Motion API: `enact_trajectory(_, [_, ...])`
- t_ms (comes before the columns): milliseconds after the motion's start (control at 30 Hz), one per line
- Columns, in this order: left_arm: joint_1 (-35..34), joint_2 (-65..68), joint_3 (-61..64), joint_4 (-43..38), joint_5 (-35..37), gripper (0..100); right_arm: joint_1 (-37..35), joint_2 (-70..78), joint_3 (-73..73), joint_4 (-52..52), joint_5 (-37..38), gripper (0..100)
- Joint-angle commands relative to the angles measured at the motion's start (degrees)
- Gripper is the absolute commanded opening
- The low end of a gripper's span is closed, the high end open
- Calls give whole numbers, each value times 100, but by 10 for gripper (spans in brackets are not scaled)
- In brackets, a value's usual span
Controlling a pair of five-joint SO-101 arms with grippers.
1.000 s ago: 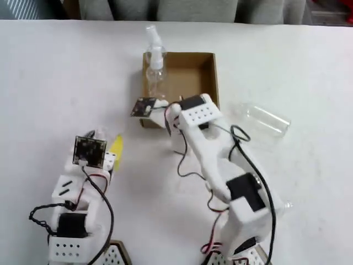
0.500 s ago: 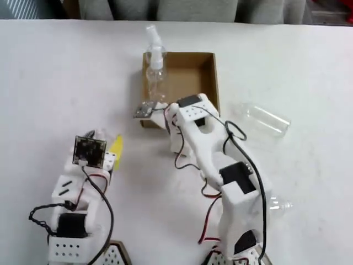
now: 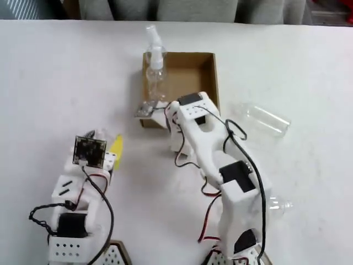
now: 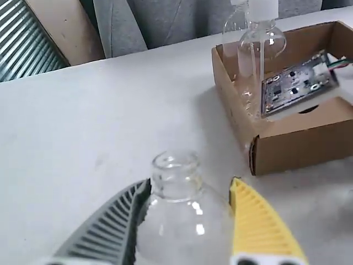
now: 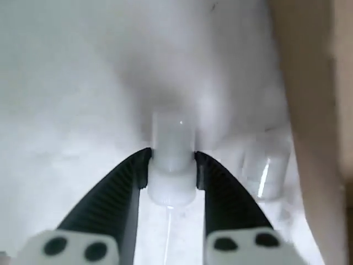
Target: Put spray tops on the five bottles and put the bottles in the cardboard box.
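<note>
Pinching a spray top beside the cardboard box is the right gripper; the left gripper clasps an uncapped bottle.

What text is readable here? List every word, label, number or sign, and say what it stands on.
None readable. The cardboard box is plain, the open bottle bears no label, and the marks on the circuit board are too small to read.
</note>
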Motion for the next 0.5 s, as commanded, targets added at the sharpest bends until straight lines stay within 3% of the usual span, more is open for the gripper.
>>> enact_trajectory(0, [-40, -119, -18, 9, -53, 61, 40, -646, -686, 593, -281, 16])
enact_trajectory(367, [-22, -127, -18, -26, -53, 61, -145, -2325, -1837, 1024, -3349, 21])
enact_trajectory(467, [110, -119, -18, -114, -53, 61, -435, -2712, -1846, 927, -3851, 21])
